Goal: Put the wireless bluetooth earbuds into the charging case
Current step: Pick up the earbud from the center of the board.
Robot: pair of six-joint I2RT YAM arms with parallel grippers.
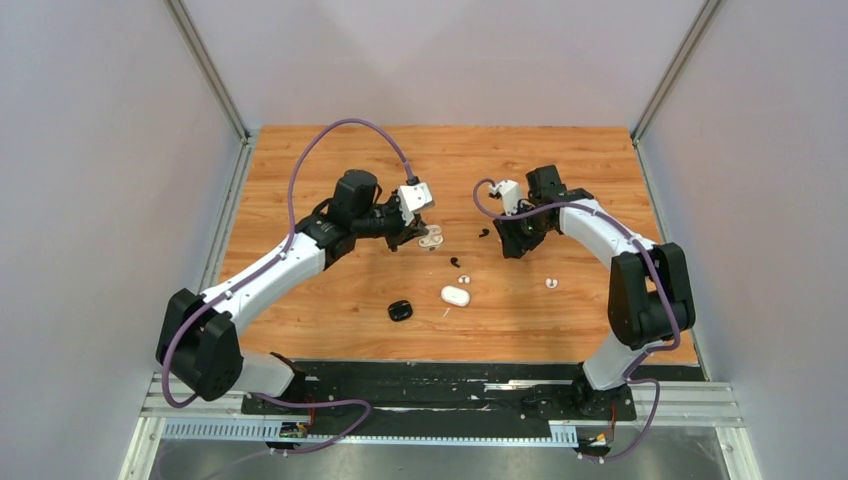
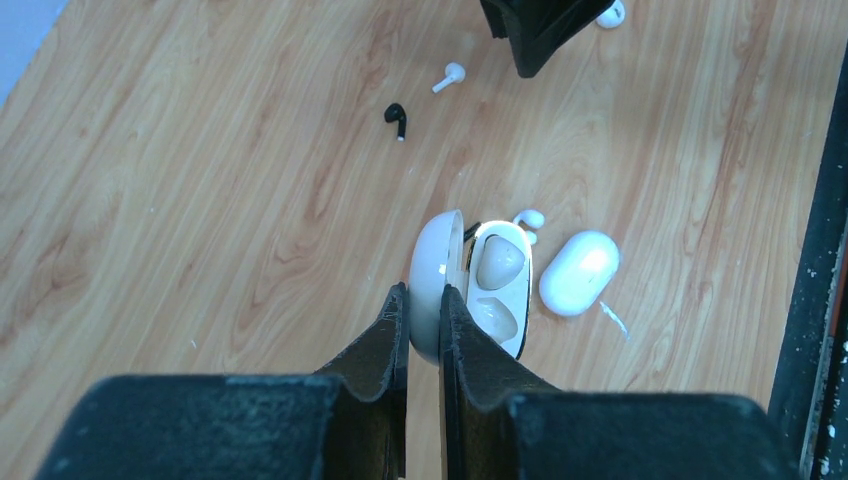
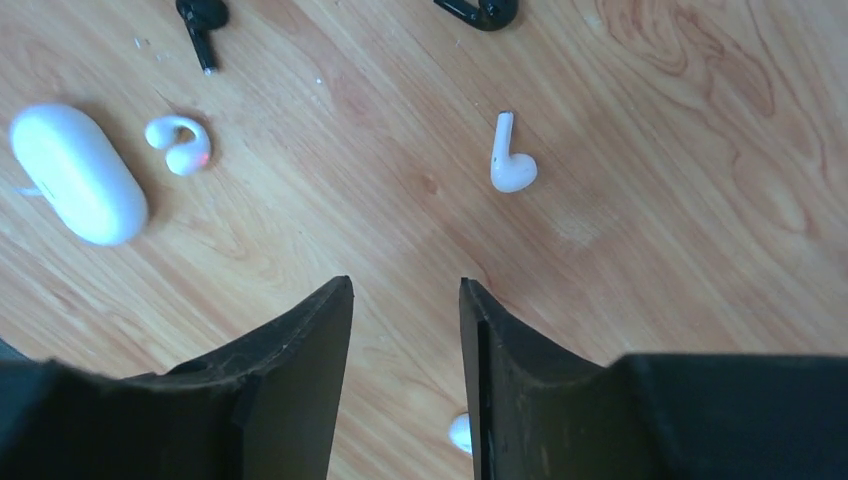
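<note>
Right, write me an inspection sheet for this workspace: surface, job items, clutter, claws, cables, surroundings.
Surface: wooden tabletop, with a few pale specks.
Job's things: open white case; I cannot tell whether its wells are filled. White stemmed earbud, hooked white earbud and black earbud lie loose on the wood.
Clutter: closed white case and black case.
Claws: left claw is shut on the open case's lid. Right claw has its jaws apart above bare wood, gripping nothing visible.
Cables: purple cables, one per arm, touch none of the items.
Surroundings: grey walls and metal corner posts.
</note>
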